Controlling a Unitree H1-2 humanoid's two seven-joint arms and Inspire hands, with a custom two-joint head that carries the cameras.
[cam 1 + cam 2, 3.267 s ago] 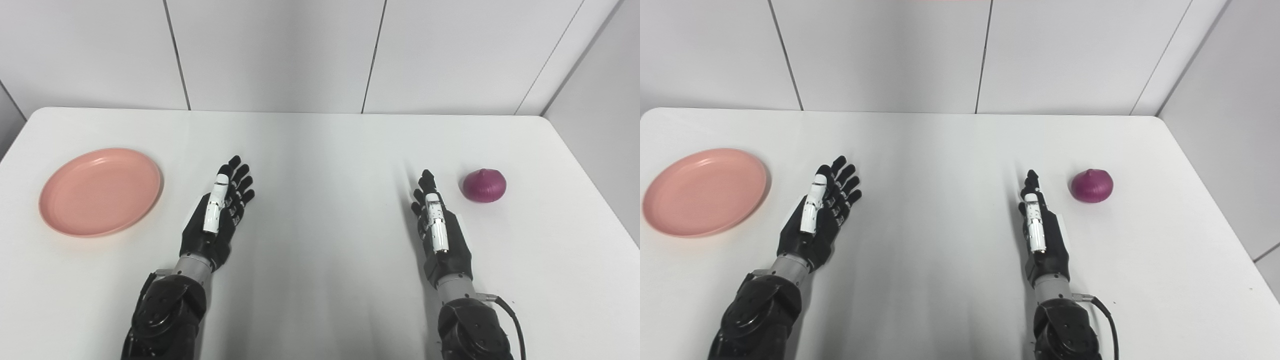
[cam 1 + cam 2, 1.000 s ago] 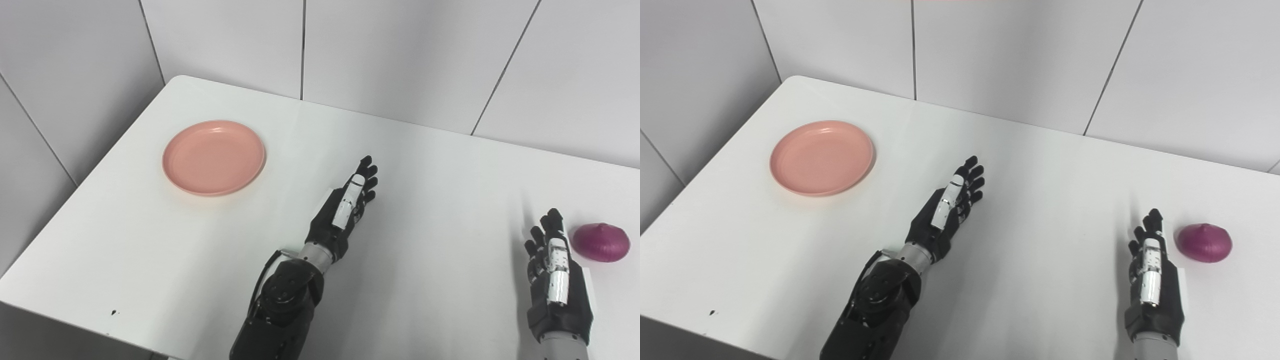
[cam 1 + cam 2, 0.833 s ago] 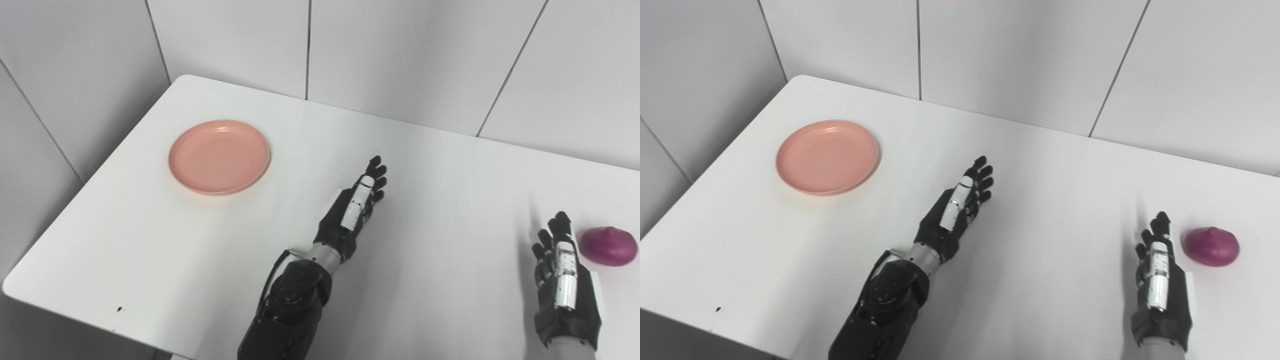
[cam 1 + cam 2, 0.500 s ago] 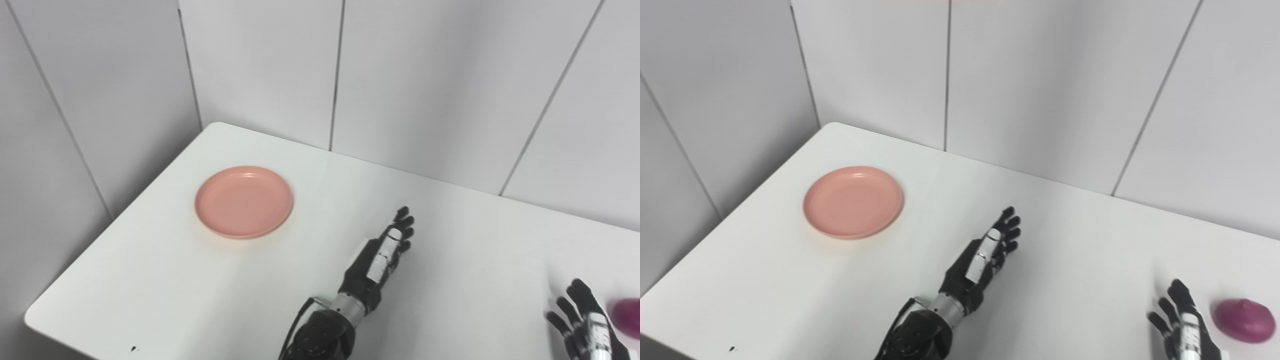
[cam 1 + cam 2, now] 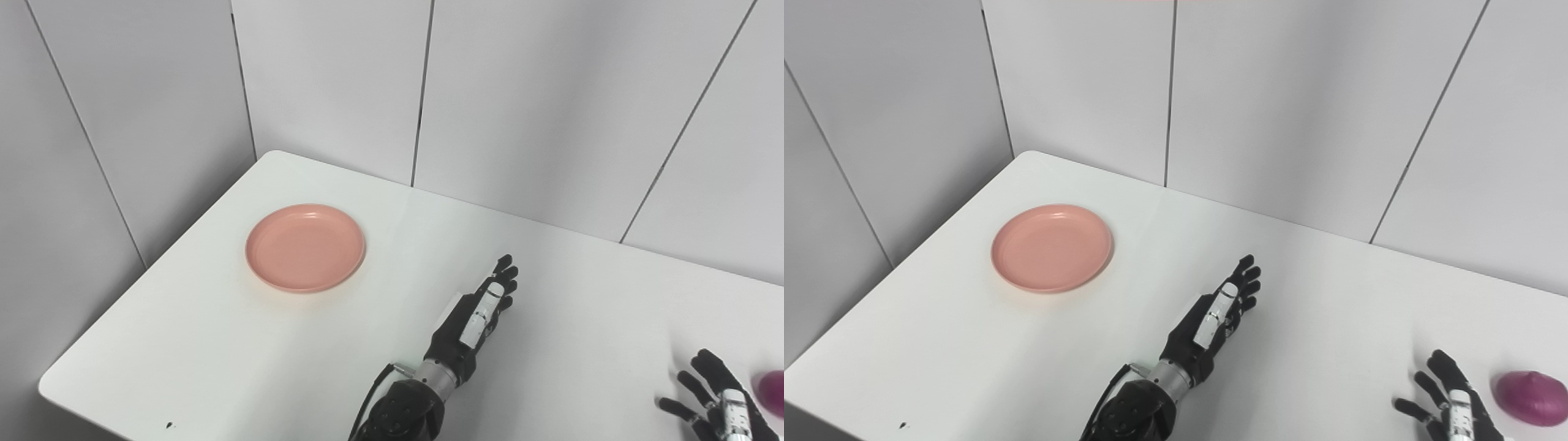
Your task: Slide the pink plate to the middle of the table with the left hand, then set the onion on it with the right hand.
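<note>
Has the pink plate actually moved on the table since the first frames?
No. The pink plate sits near the table's left edge as before, untouched; the camera turned. The left robot hand is apart from it.

One pink plate (image 5: 1051, 247), one onion (image 5: 1531, 397), two robot hands: left robot hand (image 5: 1213, 324), right robot hand (image 5: 1451, 404).

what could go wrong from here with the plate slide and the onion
The pink plate lies near the table's left edge and far corner, apart from the open left hand; a misjudged push could send it toward that edge rather than the middle.

The onion is round and lies loose beside the open right hand; a nudge from the fingers might roll it away.

Both the right hand and the onion sit at the picture's border, so the head cameras may see that grasp poorly.
</note>
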